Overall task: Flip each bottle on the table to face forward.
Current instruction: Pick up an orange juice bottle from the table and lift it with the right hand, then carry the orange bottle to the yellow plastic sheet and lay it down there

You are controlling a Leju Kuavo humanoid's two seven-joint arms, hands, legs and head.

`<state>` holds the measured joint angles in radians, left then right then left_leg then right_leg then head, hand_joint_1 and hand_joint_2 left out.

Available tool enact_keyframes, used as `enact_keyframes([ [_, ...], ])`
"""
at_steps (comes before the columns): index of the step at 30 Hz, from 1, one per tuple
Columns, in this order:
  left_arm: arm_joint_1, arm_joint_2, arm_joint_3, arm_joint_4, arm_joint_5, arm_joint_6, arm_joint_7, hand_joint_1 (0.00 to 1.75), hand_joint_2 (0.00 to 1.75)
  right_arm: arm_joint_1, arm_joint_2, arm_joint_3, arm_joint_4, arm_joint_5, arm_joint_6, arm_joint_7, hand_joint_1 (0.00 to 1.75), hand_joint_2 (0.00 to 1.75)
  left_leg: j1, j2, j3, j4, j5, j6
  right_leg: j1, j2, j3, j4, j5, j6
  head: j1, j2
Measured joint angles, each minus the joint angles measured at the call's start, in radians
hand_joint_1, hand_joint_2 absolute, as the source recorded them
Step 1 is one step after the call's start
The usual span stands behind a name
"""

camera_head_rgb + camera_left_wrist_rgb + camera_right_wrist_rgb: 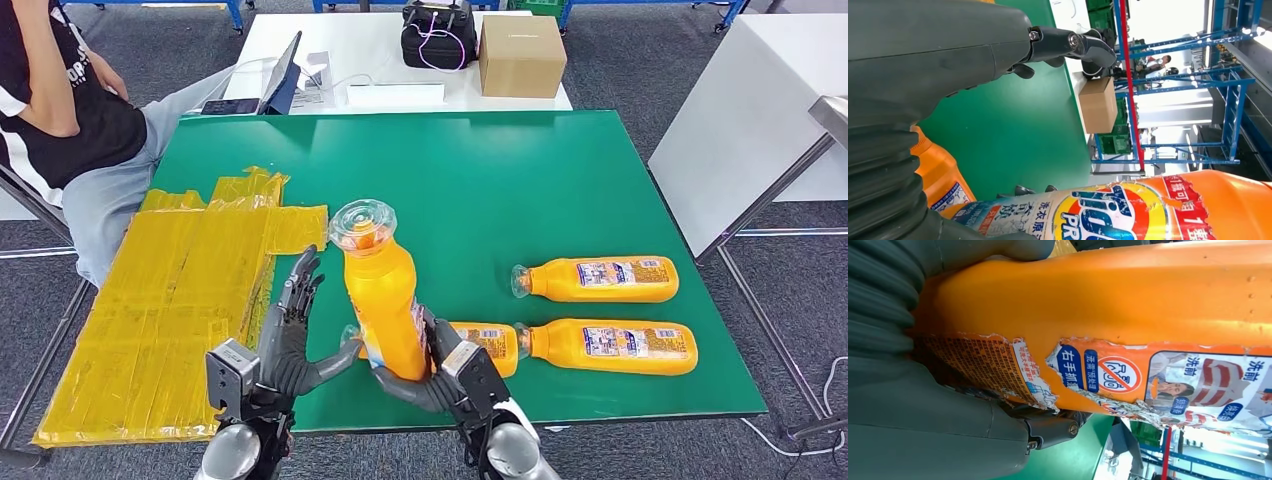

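There are four orange bottles: one held upright above the green bench in the right hand and three lying on it, a partly hidden one, a far one and a near one. Behind stand one cardboard box and one black bag. One person sits at the side.

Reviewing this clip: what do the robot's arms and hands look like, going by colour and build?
Both arms end in silvery rounded wrist sections with boxy grey housings. The left hand and right hand are dark grey with slim, segmented, near-black fingers. The wrist views show a grey ribbed cover and small metal screws at the finger pivots.
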<state>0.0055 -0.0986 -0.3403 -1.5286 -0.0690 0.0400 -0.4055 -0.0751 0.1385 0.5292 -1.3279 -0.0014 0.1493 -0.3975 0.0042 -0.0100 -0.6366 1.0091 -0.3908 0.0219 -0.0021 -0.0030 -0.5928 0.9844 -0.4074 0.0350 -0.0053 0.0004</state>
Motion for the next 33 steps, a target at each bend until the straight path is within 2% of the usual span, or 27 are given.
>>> enact_keyframes([
  [8, -0.013, 0.006, -0.022, 0.000, 0.020, -0.039, 0.010, 0.00, 1.75, -0.001, 0.000, 0.024, 0.003, 0.032, -0.023, -0.004, 1.75, 1.75, 0.000, 0.000, 0.000, 0.000, 0.000, 0.000, 0.000, 0.000, 0.000, 0.000, 0.000, 0.000, 0.000, 0.000],
  [20, -0.007, 0.039, -0.137, -0.065, 0.073, -0.140, 0.000, 0.00, 1.75, -0.017, 0.002, 0.048, 0.025, 0.099, -0.099, -0.025, 1.75, 1.75, 0.000, 0.000, 0.000, 0.000, 0.000, 0.000, 0.000, 0.000, 0.000, 0.000, 0.000, 0.000, 0.000, 0.000],
  [33, 0.008, 0.066, -0.153, -0.104, 0.085, -0.157, -0.003, 0.00, 1.75, -0.021, -0.008, 0.020, 0.025, 0.154, -0.157, -0.039, 1.75, 1.75, 0.000, 0.000, 0.000, 0.000, 0.000, 0.000, 0.000, 0.000, 0.000, 0.000, 0.000, 0.000, 0.000, 0.000],
])
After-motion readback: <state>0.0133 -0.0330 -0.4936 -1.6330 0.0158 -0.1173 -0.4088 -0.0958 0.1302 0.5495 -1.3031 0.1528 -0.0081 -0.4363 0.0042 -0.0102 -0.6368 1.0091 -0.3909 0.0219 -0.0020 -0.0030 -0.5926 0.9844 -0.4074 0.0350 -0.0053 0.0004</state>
